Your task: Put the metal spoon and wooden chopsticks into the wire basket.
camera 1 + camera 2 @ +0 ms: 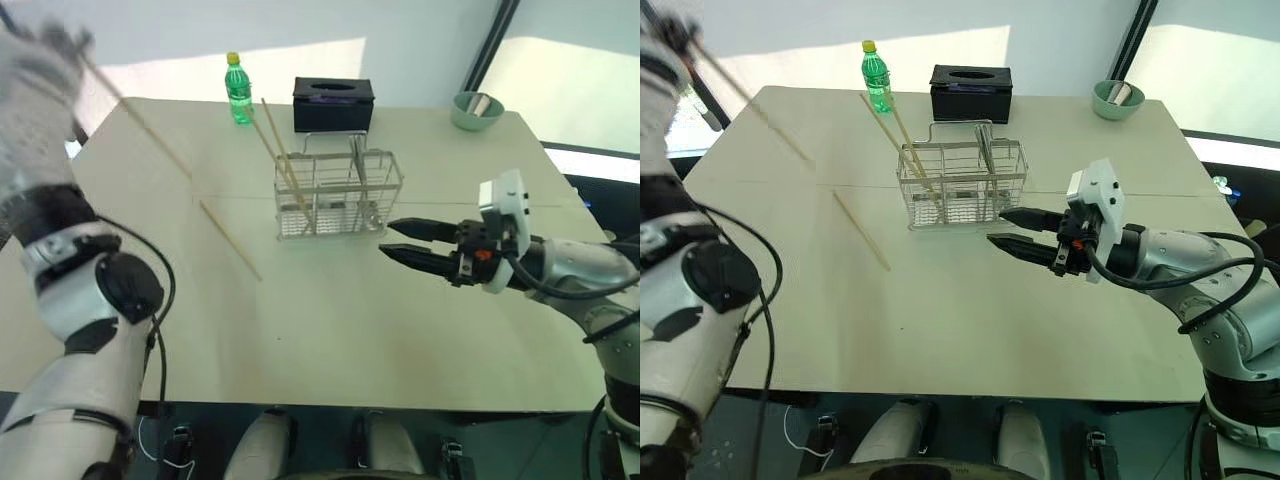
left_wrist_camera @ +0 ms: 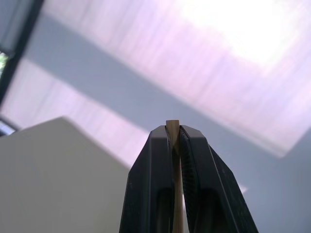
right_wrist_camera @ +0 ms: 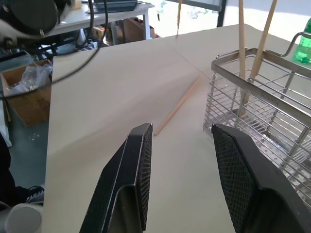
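The wire basket [image 1: 340,195] stands mid-table, toward the far side. Two wooden chopsticks [image 1: 285,160] lean in its left compartment. A thin grey metal handle [image 1: 986,148] stands in the right compartment and looks like the metal spoon; its bowl is hidden among the wires. Another chopstick [image 1: 230,240] lies flat on the table left of the basket. My left gripper [image 2: 172,131], raised high at the left, is shut on one more chopstick [image 1: 140,120] that slants down toward the table. My right gripper [image 1: 386,238] hovers open just right of the basket, with nothing between its fingers.
A green bottle [image 1: 238,90] and a black tissue box [image 1: 333,103] stand behind the basket. A pale green bowl [image 1: 476,110] sits at the far right corner. The tan table [image 1: 330,340] stretches bare toward its near edge.
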`<state>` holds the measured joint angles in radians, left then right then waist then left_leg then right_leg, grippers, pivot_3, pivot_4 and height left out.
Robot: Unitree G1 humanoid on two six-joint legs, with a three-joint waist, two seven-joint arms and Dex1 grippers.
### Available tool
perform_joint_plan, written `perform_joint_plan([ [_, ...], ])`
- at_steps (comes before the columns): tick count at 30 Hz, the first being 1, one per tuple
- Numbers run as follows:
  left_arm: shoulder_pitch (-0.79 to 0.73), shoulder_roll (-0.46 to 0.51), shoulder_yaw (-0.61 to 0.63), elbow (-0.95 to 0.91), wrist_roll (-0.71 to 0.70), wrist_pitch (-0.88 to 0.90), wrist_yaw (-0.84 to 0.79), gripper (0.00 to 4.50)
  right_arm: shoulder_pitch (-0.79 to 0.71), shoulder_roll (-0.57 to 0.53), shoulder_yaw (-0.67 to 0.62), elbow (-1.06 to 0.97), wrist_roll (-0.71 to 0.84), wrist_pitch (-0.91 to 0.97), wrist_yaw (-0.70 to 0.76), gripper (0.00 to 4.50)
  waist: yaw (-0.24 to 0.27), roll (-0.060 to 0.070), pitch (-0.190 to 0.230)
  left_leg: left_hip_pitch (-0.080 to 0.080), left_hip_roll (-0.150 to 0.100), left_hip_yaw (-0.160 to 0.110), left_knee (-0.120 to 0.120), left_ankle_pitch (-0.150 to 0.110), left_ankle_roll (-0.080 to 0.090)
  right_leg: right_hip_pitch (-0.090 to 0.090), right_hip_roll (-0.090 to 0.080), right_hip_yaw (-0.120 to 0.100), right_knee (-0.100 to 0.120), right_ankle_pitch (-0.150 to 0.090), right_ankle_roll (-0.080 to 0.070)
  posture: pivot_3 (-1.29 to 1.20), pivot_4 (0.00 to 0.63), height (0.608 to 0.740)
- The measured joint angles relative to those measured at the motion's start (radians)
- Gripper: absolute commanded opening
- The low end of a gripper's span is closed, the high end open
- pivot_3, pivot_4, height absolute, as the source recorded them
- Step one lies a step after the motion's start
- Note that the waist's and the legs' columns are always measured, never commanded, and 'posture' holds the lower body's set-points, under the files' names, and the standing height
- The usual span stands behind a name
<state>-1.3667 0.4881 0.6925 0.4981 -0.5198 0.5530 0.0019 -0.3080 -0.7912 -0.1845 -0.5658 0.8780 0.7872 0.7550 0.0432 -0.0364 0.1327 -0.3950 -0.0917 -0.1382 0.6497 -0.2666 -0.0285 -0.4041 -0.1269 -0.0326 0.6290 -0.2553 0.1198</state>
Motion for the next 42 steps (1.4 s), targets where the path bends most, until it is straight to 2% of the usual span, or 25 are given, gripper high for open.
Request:
perform_joint_plan([
  [3, -0.099, -0.047, -0.012, -0.002, -0.071, -0.023, -0.033, 0.05, 0.019, 0.010, 0.001, -0.003, -0.001, -0.001, -0.016, 1.99, -0.004, 0.002, 0.000, 0.003, -0.001, 0.001, 0.000, -0.001, 0.002, 0.002, -0.001, 0.000, 0.000, 0.000, 0.001, 0.00, 0.150, 0.661],
  [6, -0.106, -0.123, -0.083, 0.009, -0.081, -0.041, -0.099, 0.05, 0.030, 0.026, 0.003, -0.005, -0.009, -0.009, -0.032, 1.99, -0.005, 0.002, 0.000, 0.004, 0.000, 0.001, 0.000, -0.001, 0.002, 0.002, 0.002, 0.000, 0.001, 0.000, 0.001, 0.00, 0.150, 0.661],
  [11, 0.002, -0.212, -0.299, 0.008, -0.001, -0.096, -0.223, 0.05, 0.051, 0.028, -0.001, -0.028, -0.011, -0.026, -0.064, 1.99, -0.010, 0.003, 0.000, 0.003, 0.000, 0.002, -0.001, 0.000, 0.001, 0.001, 0.003, 0.002, 0.002, 0.000, 0.001, 0.00, 0.150, 0.661],
  [16, 0.118, -0.233, -0.465, -0.003, 0.126, -0.234, -0.317, 0.05, 0.093, 0.028, -0.031, -0.042, -0.010, -0.033, -0.095, 1.99, -0.017, 0.003, 0.001, 0.002, 0.001, 0.002, -0.001, 0.000, 0.001, 0.000, 0.003, 0.002, 0.001, 0.000, 0.000, 0.00, 0.150, 0.661],
  [25, 0.270, -0.315, -0.515, -0.012, 0.187, -0.324, -0.301, 0.05, 0.121, 0.029, -0.061, -0.062, -0.007, -0.033, -0.135, 1.99, -0.005, 0.004, 0.001, 0.003, 0.001, 0.002, -0.001, -0.001, 0.002, 0.001, 0.003, 0.002, 0.001, 0.000, 0.000, 0.00, 0.150, 0.661],
  [32, 0.344, -0.323, -0.516, -0.053, 0.207, -0.320, -0.252, 0.05, 0.128, 0.029, -0.063, -0.061, -0.005, -0.033, -0.143, 1.99, -0.005, 0.004, 0.001, 0.002, 0.001, 0.002, -0.001, -0.001, 0.003, 0.001, 0.003, 0.002, 0.001, 0.000, 0.000, 0.00, 0.150, 0.661],
  [34, 0.373, -0.323, -0.516, -0.073, 0.206, -0.308, -0.246, 0.82, 0.113, 0.029, -0.062, -0.059, -0.006, -0.033, -0.144, 1.99, -0.006, 0.004, 0.001, 0.003, 0.001, 0.002, -0.001, -0.001, 0.003, 0.001, 0.003, 0.002, 0.001, 0.000, 0.000, 0.00, 0.150, 0.661],
  [35, 0.385, -0.323, -0.516, -0.086, 0.204, -0.295, -0.245, 1.06, 0.105, 0.029, -0.062, -0.057, -0.006, -0.034, -0.145, 1.99, -0.006, 0.004, 0.001, 0.003, 0.001, 0.002, -0.001, -0.001, 0.003, 0.001, 0.003, 0.002, 0.001, 0.000, 0.000, 0.00, 0.150, 0.661],
  [41, 0.407, -0.317, -0.499, -0.191, 0.157, -0.210, -0.240, 4.12, 0.064, 0.037, -0.044, -0.018, -0.013, -0.038, -0.142, 1.99, -0.004, 0.003, 0.001, 0.002, 0.001, 0.002, -0.001, -0.001, 0.003, 0.001, 0.003, 0.002, 0.001, 0.000, 0.000, 0.00, 0.150, 0.661],
  [42, 0.406, -0.309, -0.494, -0.202, 0.148, -0.194, -0.239, 4.45, 0.057, 0.038, -0.038, -0.011, -0.017, -0.039, -0.141, 1.99, -0.005, 0.003, 0.001, 0.002, 0.001, 0.002, -0.001, -0.001, 0.003, 0.001, 0.003, 0.002, 0.001, 0.000, 0.000, 0.00, 0.150, 0.661],
])
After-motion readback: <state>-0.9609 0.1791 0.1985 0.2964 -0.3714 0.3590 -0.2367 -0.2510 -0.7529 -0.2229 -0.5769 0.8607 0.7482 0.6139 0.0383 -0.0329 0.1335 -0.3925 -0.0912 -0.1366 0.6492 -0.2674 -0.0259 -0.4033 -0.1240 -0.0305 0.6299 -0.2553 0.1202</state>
